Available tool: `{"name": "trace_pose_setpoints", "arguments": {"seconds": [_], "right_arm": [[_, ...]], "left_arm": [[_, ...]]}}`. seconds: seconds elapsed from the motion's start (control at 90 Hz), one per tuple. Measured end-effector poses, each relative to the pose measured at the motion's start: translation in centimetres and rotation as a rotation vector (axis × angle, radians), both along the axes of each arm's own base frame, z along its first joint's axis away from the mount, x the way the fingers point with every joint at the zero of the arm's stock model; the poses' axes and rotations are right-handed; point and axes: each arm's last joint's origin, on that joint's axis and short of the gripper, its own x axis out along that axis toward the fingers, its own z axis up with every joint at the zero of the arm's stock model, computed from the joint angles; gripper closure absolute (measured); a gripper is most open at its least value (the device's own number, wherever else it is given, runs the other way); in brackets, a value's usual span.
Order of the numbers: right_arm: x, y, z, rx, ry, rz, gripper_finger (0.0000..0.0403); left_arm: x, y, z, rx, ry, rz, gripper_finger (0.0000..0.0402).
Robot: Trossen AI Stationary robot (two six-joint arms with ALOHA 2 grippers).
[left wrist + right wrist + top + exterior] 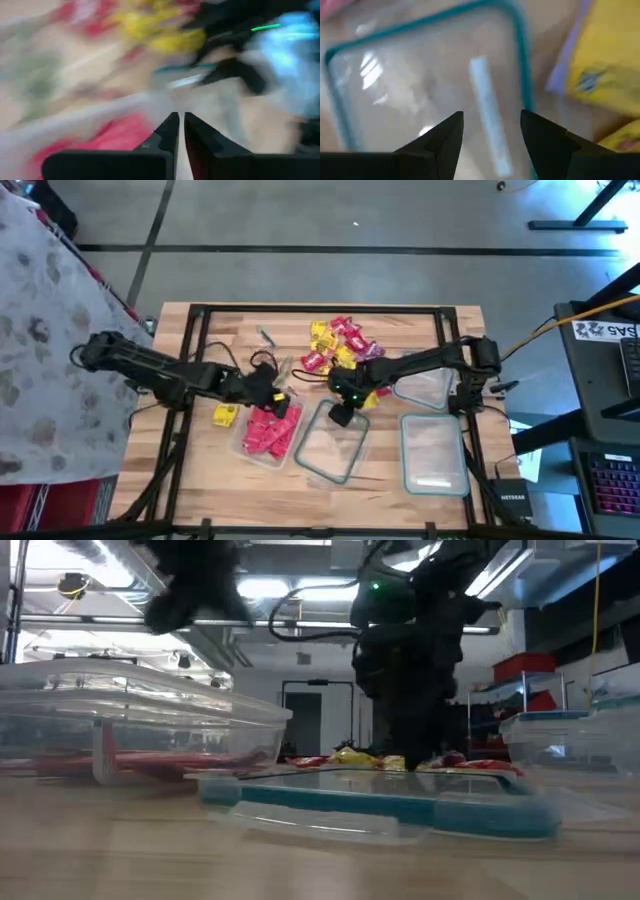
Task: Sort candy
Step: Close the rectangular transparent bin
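Observation:
A heap of candy (340,345) in yellow, red and purple wrappers lies on the wooden table at the far middle. A clear container (268,432) holds red pieces, and one yellow piece (225,415) lies on the table to its left. My left gripper (272,392) is shut with nothing showing between its fingers (170,131); it hovers over the far edge of that container. My right gripper (491,132) is open and hangs over the far corner of a flat teal-rimmed clear lid (420,85), beside yellow candy (605,70).
Two more clear containers (432,452) (425,385) stand to the right of the teal-rimmed lid (335,448). A black frame (190,360) borders the table top. There is bare wood along the near edge and at the far left.

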Motion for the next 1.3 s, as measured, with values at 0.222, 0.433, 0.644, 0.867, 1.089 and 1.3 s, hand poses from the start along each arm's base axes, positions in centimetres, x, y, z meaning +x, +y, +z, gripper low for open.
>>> {"name": "trace_pose_setpoints", "arguments": {"seconds": [0.222,0.433,0.644,0.867,1.089,1.3], "right_arm": [[-0.8,1.8,2.4,0.182,-0.065,0.188,0.0217],[-2.2,4.4,4.0,-0.013,-0.054,0.255,0.0217],[-2.0,5.4,3.3,-0.050,-0.057,0.329,0.0217],[-1.9,5.3,3.0,-0.079,-0.060,0.382,0.0217],[-1.3,5.2,3.2,-0.138,-0.134,0.396,0.0217],[-1.0,5.0,3.3,-0.140,-0.159,0.392,0.0217]], "left_arm": [[-3.8,-1.3,0.1,-0.128,0.298,0.043,0.0400],[-6.7,-4.5,-1.4,-0.272,0.473,0.098,0.0401],[-7.4,-7.9,-3.2,-0.437,0.353,0.214,0.0401],[-6.4,-11.5,-4.5,-0.558,0.178,0.247,0.0401],[-5.3,-12.9,-5.5,-0.573,0.109,0.248,0.0401],[-4.0,-11.6,-4.8,-0.420,-0.068,0.332,0.0401]]}}
